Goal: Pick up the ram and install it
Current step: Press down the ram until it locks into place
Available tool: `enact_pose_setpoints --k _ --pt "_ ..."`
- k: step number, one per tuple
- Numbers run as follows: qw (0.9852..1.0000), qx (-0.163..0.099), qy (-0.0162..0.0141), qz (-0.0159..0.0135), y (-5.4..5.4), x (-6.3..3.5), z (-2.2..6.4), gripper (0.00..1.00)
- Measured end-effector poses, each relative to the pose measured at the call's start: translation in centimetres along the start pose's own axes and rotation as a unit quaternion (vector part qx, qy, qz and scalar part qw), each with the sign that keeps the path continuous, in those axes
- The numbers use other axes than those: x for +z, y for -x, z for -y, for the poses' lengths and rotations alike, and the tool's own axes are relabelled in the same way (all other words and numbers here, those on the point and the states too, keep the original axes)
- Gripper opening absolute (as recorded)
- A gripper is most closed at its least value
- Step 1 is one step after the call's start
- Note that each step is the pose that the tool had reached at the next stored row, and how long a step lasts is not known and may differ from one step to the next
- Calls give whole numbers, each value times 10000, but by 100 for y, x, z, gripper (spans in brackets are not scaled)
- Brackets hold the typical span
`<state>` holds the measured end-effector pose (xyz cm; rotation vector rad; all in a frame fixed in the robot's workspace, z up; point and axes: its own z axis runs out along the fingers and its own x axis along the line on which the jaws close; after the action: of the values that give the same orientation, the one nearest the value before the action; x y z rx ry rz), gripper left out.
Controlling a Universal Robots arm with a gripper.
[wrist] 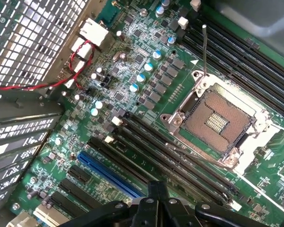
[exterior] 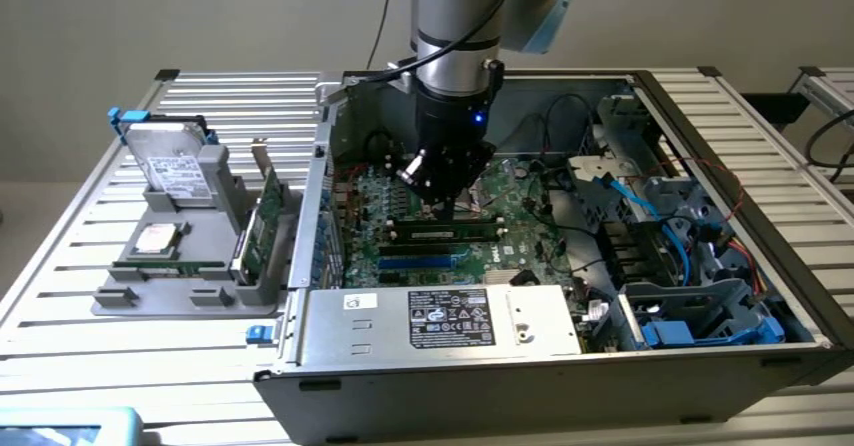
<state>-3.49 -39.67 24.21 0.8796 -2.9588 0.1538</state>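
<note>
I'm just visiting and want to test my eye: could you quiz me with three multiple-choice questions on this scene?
1. Where is the claw?
A. Over the bare table
B. Inside the open computer case, above the motherboard
C. Outside the case, at its label

2. What colour is the long slot beside the black ones?
A. Red
B. Blue
C. Yellow

3. How is the processor socket?
A. Empty, contacts bare
B. Under a fan
C. Taped over

Answers: 1 B, the arm reaches down into the case; 2 B, the wrist view shows it bright blue; 3 A, its contact grid lies uncovered.
</note>
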Motion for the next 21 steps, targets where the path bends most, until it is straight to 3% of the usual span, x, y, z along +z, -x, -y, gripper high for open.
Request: enact_pose_setpoints --k 10,17,21 --pt "9984 563 44 -23 0 0 0 11" --pt "9956 930 75 -27 0 0 0 11" --pt "9938 1106 68 -2 0 0 0 11"
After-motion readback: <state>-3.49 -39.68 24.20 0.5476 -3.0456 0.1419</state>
